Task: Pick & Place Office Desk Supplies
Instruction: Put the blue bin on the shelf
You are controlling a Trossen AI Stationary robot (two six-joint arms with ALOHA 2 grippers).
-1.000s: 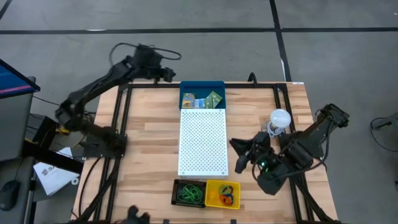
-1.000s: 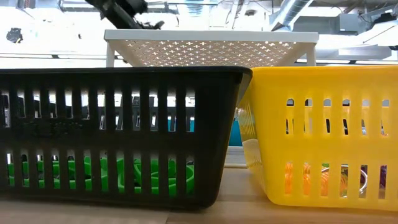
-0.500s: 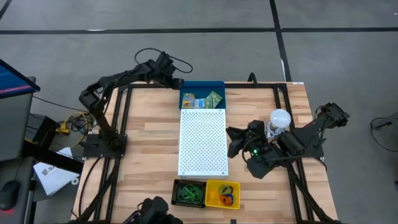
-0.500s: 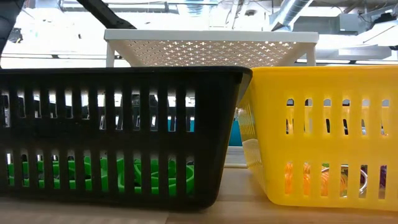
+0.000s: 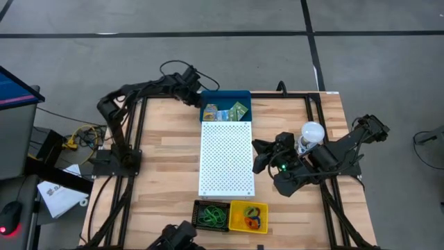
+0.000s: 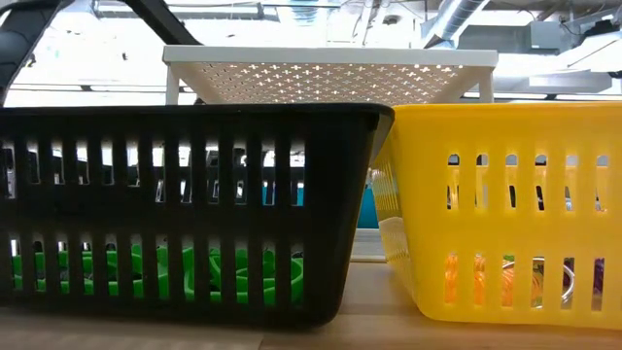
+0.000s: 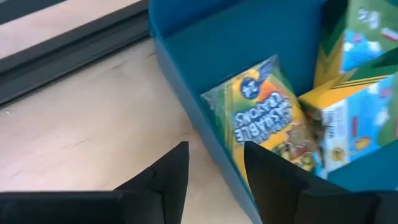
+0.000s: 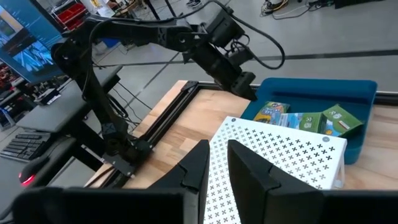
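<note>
Your left gripper (image 5: 196, 96) is hovering at the far left corner of the blue bin (image 5: 244, 96), just outside its wall. In the left wrist view its 2 fingers (image 7: 166, 174) are standing slightly apart with nothing between them, straddling the bin's near wall (image 7: 186, 99). Inside the bin you are looking at the printed crayon packets (image 7: 264, 118), 1 lying flat against the wall and 2 boxy ones (image 7: 348, 118) beside it; from above they are showing as green and yellow packs (image 5: 225, 112) at the far end of the white perforated board (image 5: 226, 156).

Your right gripper (image 5: 258, 158) is waiting just beside the board's right edge, near the white bulb (image 5: 312, 131); its fingers (image 8: 198, 165) are standing narrowly apart and holding nothing.

At the near edge of the table (image 5: 163, 167), the black basket (image 6: 175, 126) is holding green rubber-band loops (image 5: 211, 217), and the yellow basket (image 6: 505, 126), touching it, is holding mixed coloured loops (image 5: 251, 218).
</note>
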